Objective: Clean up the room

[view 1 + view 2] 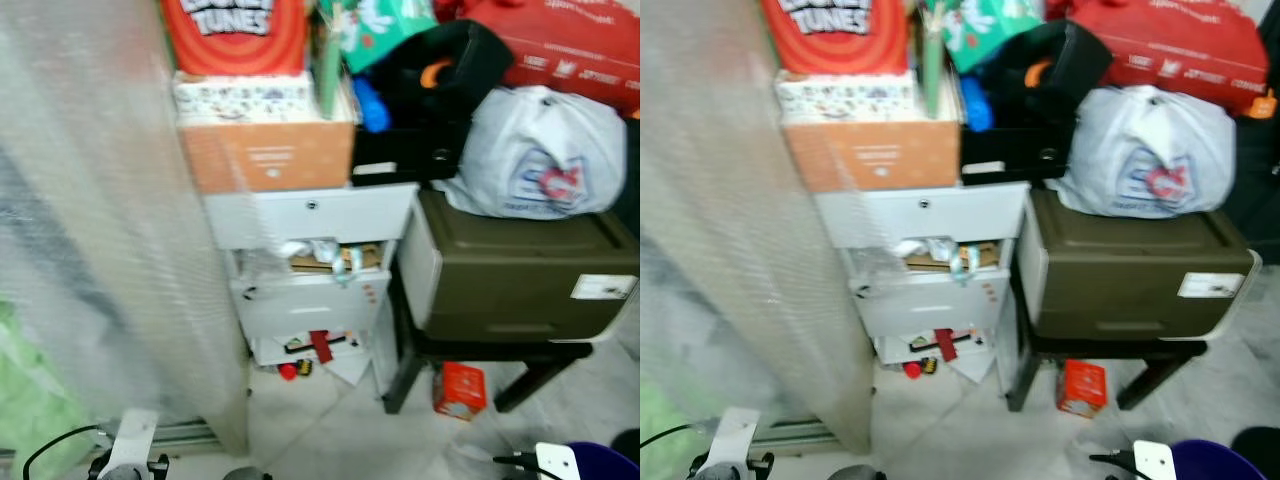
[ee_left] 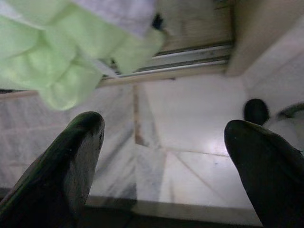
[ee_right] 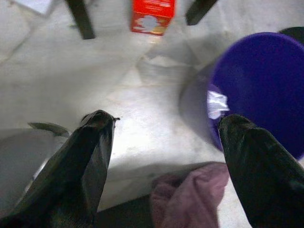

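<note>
While both claws (image 2: 161, 142) (image 3: 161, 137) gape empty, a red box (image 1: 232, 30) reads "TUNES".

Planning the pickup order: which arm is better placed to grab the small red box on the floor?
Right. The red box lies ahead of the right gripper, fingers open.

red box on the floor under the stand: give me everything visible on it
The small red box looks like printed cardboard, with a pale picture or label on its face, too blurred to read. It stands roughly upright on the pale tiled floor, slightly tilted, between the dark legs of the stand that carries the olive-brown bin. It seems closed and intact. It touches nothing but the floor. In the right wrist view it lies beyond the purple bucket.
</note>
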